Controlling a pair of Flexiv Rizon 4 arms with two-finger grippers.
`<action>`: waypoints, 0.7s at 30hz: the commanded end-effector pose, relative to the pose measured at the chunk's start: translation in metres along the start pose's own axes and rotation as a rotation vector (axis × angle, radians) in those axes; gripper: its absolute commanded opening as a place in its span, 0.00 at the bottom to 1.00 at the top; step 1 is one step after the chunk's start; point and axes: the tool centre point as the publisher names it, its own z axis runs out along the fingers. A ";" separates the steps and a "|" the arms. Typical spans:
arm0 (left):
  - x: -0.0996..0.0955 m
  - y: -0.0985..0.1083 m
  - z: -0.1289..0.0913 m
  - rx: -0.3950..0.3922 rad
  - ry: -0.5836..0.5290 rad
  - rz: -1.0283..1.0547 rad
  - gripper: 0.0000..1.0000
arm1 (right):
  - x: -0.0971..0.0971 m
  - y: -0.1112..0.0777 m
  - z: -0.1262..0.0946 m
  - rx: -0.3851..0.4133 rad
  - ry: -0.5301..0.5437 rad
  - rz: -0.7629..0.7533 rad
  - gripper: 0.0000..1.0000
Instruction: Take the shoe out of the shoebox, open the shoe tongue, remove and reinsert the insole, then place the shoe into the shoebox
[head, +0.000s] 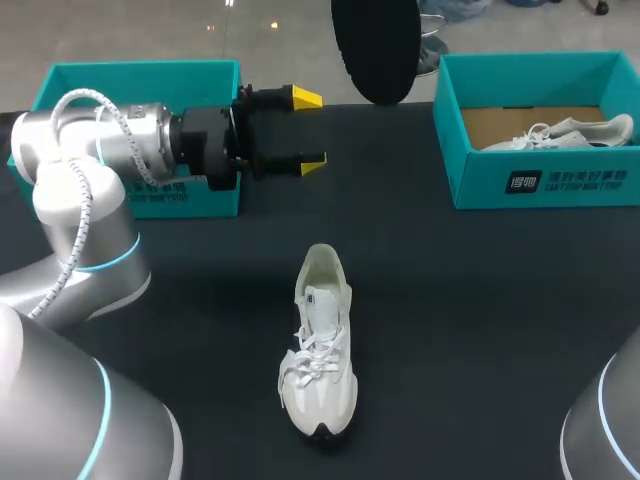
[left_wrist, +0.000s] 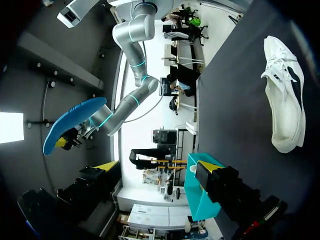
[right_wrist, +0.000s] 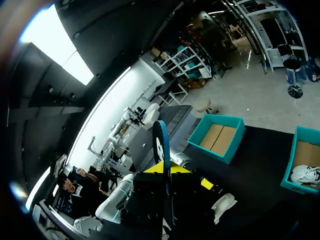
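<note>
Where the head view looks down, the white shoe (head: 320, 345) lies on its sole mid-surface (head: 480, 330), well apart from the left shoebox (head: 140, 75) and the right shoebox (head: 540, 180). The left pincer (head: 300, 128) stands open just beside the left shoebox. The dark insole (head: 378, 45) shows raised over the far edge. In the left wrist view, that pincer's fingers gape with nothing between them. In the right wrist view, the right pincer (right_wrist: 165, 169) grips the insole edge-on.

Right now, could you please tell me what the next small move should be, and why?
Probably lower the right pincer toward the white sneaker. It grips the insole high above the table, while the sneaker sits upright below with its opening facing up. The left pincer is open, off by the left shoebox.
</note>
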 end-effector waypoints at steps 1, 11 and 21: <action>0.000 0.000 0.001 -0.001 0.000 0.002 1.00 | -0.021 -0.019 0.001 0.012 -0.008 0.083 0.00; 0.009 -0.005 -0.004 -0.011 0.017 0.031 1.00 | -0.075 -0.066 0.016 0.003 -0.058 0.280 0.00; 0.013 -0.007 -0.004 -0.018 0.033 0.063 1.00 | -0.115 -0.097 0.053 0.081 -0.065 0.401 0.00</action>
